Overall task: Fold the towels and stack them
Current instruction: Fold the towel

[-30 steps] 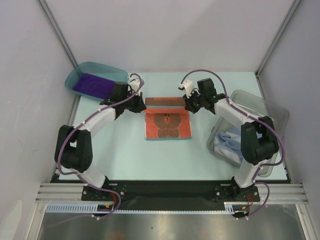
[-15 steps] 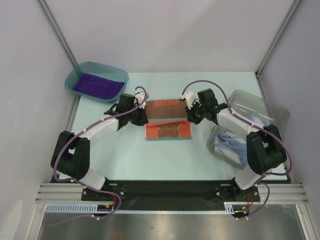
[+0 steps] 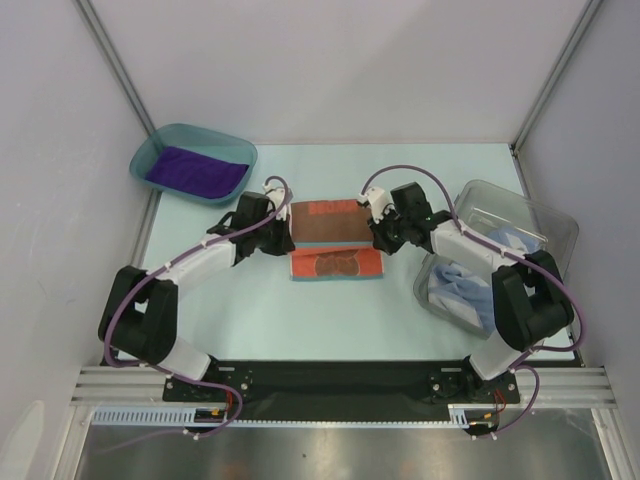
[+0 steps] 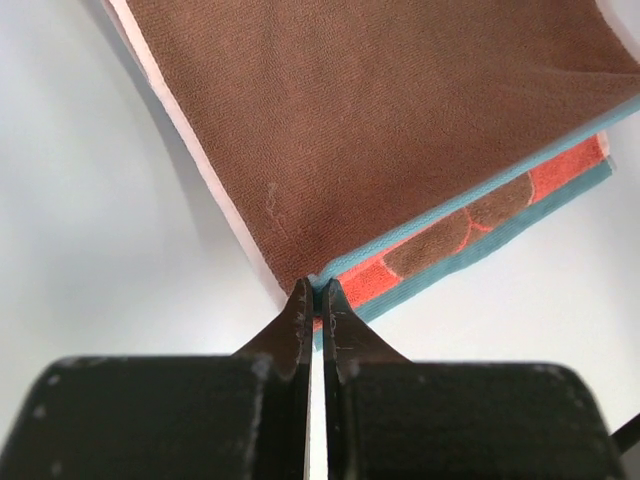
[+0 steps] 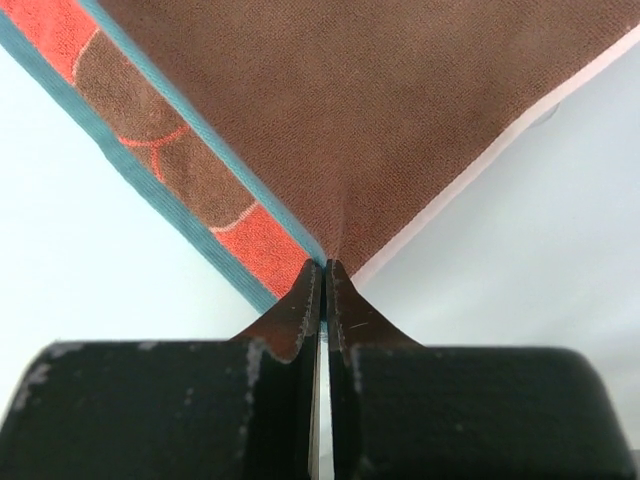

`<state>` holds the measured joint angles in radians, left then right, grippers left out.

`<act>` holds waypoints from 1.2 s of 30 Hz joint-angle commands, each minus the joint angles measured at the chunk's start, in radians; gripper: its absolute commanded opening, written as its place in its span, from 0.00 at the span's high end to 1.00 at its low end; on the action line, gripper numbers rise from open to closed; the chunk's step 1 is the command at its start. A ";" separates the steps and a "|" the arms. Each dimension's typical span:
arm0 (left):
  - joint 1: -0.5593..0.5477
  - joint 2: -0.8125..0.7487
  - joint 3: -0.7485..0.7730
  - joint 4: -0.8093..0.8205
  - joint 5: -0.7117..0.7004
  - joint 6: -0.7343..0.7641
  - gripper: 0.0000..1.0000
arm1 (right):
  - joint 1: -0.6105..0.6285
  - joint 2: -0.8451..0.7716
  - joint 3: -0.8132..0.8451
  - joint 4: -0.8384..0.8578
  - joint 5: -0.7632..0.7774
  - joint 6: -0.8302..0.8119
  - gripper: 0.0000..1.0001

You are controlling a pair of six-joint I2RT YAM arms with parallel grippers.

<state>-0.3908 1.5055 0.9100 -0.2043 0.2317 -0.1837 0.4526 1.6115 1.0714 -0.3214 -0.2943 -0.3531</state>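
A brown-red towel (image 3: 334,228) with orange and light-blue edges lies mid-table, its far half drawn over toward the near edge, brown underside up. The orange face with its brown figure (image 3: 338,264) still shows along the front. My left gripper (image 3: 291,238) is shut on the folded flap's left corner (image 4: 316,290). My right gripper (image 3: 377,237) is shut on the flap's right corner (image 5: 326,258). A deep purple towel (image 3: 196,172) lies in the teal tray (image 3: 146,150) at the back left. Light blue towels (image 3: 462,283) sit in the clear bin (image 3: 542,226) on the right.
Grey walls and metal posts close in the back and sides. A black rail (image 3: 340,378) with both arm bases runs along the near table edge. The tray and bin flank the brown-red towel.
Both grippers have carried the towel's far edge toward the near side, so the brown flap now covers most of the orange face. The arms have drawn back with it.
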 commanded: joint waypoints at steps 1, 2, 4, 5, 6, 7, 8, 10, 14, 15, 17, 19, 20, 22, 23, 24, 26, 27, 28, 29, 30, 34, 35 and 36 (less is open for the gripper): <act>0.001 -0.054 -0.022 0.008 -0.019 -0.033 1.00 | -0.003 -0.050 -0.017 -0.019 0.081 0.029 1.00; 0.000 -0.056 -0.037 0.008 -0.020 -0.037 1.00 | -0.002 -0.041 -0.022 -0.019 0.089 0.038 1.00; -0.002 -0.059 -0.051 0.016 -0.026 -0.043 1.00 | 0.011 -0.029 -0.028 -0.030 0.109 0.049 1.00; -0.002 -0.056 -0.059 0.014 -0.029 -0.043 1.00 | 0.017 -0.022 -0.034 -0.027 0.119 0.058 1.00; -0.002 -0.054 -0.062 0.013 -0.028 -0.043 1.00 | 0.020 -0.021 -0.044 -0.022 0.130 0.060 1.00; -0.002 -0.050 -0.062 0.013 -0.026 -0.043 1.00 | 0.024 -0.021 -0.048 -0.021 0.132 0.063 1.00; -0.003 -0.047 -0.060 0.005 -0.029 -0.040 1.00 | 0.023 -0.021 -0.051 -0.018 0.138 0.065 1.00; -0.005 -0.041 -0.059 0.002 -0.025 -0.042 1.00 | 0.023 -0.025 -0.060 -0.018 0.144 0.069 1.00; -0.008 -0.021 -0.054 -0.009 -0.020 -0.049 1.00 | 0.026 -0.035 -0.060 -0.021 0.158 0.081 1.00; -0.008 -0.016 -0.051 -0.015 -0.023 -0.043 1.00 | 0.026 -0.038 -0.060 -0.021 0.171 0.082 0.99; -0.008 -0.008 -0.039 -0.032 -0.023 -0.042 0.99 | 0.026 -0.042 -0.068 -0.024 0.179 0.082 0.97; -0.011 -0.004 -0.040 -0.037 -0.025 -0.046 1.00 | 0.026 -0.035 -0.070 -0.030 0.178 0.089 0.95; -0.014 -0.004 -0.045 -0.034 -0.029 -0.049 1.00 | 0.026 -0.032 -0.074 -0.033 0.170 0.094 0.94; -0.022 0.005 -0.051 -0.032 -0.046 -0.059 1.00 | 0.034 -0.018 -0.079 -0.039 0.161 0.108 0.90; -0.025 0.012 -0.054 -0.035 -0.051 -0.062 1.00 | 0.038 -0.015 -0.086 -0.042 0.162 0.111 0.88; -0.028 0.018 -0.054 -0.038 -0.054 -0.062 1.00 | 0.044 -0.010 -0.088 -0.042 0.165 0.114 0.83; -0.042 0.036 -0.049 -0.052 -0.072 -0.063 1.00 | 0.046 0.005 -0.088 -0.050 0.162 0.121 0.77; -0.046 0.041 -0.048 -0.055 -0.077 -0.065 1.00 | 0.046 0.010 -0.080 -0.056 0.159 0.124 0.74; -0.052 0.045 -0.045 -0.058 -0.083 -0.068 1.00 | 0.046 0.017 -0.079 -0.070 0.147 0.129 0.72; -0.057 0.048 -0.043 -0.066 -0.092 -0.068 0.99 | 0.046 0.018 -0.077 -0.074 0.133 0.132 0.70; -0.063 0.051 -0.039 -0.075 -0.103 -0.066 0.98 | 0.046 0.016 -0.073 -0.079 0.126 0.135 0.69; -0.086 0.036 -0.020 -0.096 -0.100 -0.066 0.72 | 0.038 -0.004 -0.071 -0.094 0.107 0.138 0.70; -0.092 0.019 -0.019 -0.099 -0.092 -0.068 0.71 | 0.037 -0.013 -0.070 -0.099 0.101 0.141 0.71; -0.097 0.010 -0.022 -0.098 -0.071 -0.079 0.68 | 0.034 -0.018 -0.065 -0.103 0.096 0.143 0.71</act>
<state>-0.4652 1.5558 0.8585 -0.2867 0.1516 -0.2443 0.4931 1.6249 0.9920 -0.4023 -0.1749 -0.2314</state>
